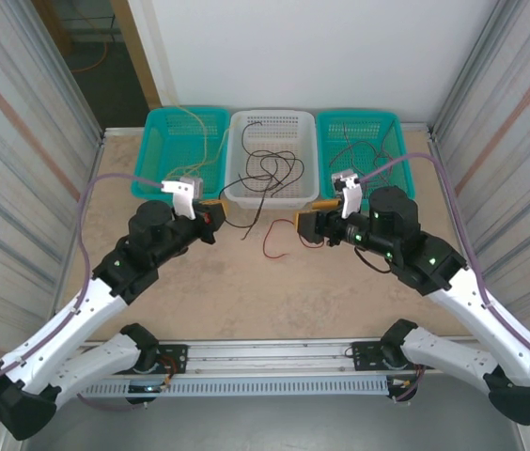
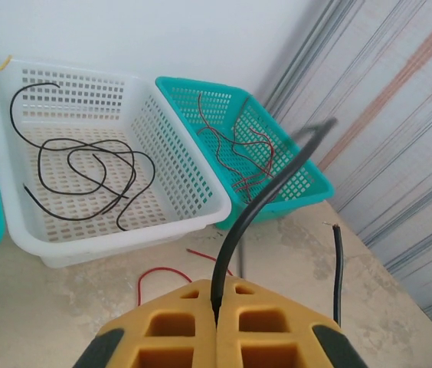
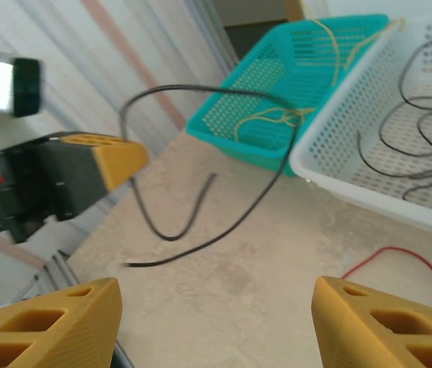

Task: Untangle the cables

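Teal plastic comes first, at the far left: a mesh basket [image 1: 152,155] with yellow cables [image 1: 210,141] lying inside. Just in front of it, the left gripper [image 2: 217,295] has its yellow fingers [image 2: 174,326] pressed together on a black cable [image 2: 235,230]. The cable rises from between them in a bow and comes down again toward the table [image 1: 246,291].

Next is the white basket [image 1: 239,193], which holds more black cables [image 1: 270,169] in loose loops. In front of it a red cable [image 1: 270,246] lies on the table, about between the two grippers.

Further right, the right gripper [image 3: 216,307] has its fingers [image 3: 63,318] spread wide with nothing between them, and its camera faces the held black strand. Last comes the second teal basket [image 1: 398,141], with red cables [image 1: 364,150] inside.

These strands seem very light and soft, but a little springy, because they keep their curl. The smooth coating is probably slippery, so a hair-thin wire can escape if it does not sit squarely in the pads. I think the best place to take hold is near a free end, or where a loop stands up from the surface. The red one is low on the table, so its raised arch looks easier than the flat part. A slow pull should keep the loops from tightening.
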`<action>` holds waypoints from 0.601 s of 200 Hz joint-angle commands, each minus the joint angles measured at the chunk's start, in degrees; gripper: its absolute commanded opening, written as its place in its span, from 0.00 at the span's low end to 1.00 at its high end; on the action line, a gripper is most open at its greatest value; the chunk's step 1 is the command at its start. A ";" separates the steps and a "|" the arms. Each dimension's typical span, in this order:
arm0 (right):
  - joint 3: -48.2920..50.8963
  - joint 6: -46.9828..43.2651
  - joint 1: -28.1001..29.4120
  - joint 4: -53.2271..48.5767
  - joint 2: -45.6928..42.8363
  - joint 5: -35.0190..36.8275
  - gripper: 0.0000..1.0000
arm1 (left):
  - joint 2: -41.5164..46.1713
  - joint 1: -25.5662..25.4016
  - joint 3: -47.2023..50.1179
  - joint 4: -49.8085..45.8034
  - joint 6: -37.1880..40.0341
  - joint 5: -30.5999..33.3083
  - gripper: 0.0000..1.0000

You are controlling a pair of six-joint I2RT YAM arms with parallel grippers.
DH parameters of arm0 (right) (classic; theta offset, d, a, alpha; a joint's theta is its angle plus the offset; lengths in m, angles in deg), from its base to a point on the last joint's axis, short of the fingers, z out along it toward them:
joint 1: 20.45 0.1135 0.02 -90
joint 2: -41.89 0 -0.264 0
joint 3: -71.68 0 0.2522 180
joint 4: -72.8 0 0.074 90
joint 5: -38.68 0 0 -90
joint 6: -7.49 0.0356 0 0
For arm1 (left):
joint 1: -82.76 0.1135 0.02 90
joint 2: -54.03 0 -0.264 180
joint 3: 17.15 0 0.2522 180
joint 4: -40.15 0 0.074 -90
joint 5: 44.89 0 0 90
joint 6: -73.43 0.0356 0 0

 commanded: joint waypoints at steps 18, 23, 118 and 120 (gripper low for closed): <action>2.68 5.60 -1.20 6.40 5.31 -5.12 0.67 | 0.64 -0.19 -2.71 -0.86 1.23 -2.21 0.00; 2.91 6.50 -1.21 7.46 7.23 -5.74 0.67 | 0.88 -0.23 -2.81 -0.91 0.91 -2.44 0.00; 8.89 17.39 2.21 24.31 16.81 -9.55 0.85 | 3.04 -0.19 -3.17 2.38 -2.90 -4.40 0.00; 8.98 17.56 2.21 24.69 16.90 -9.70 0.85 | 3.01 -0.19 -3.18 2.39 -2.92 -4.44 0.00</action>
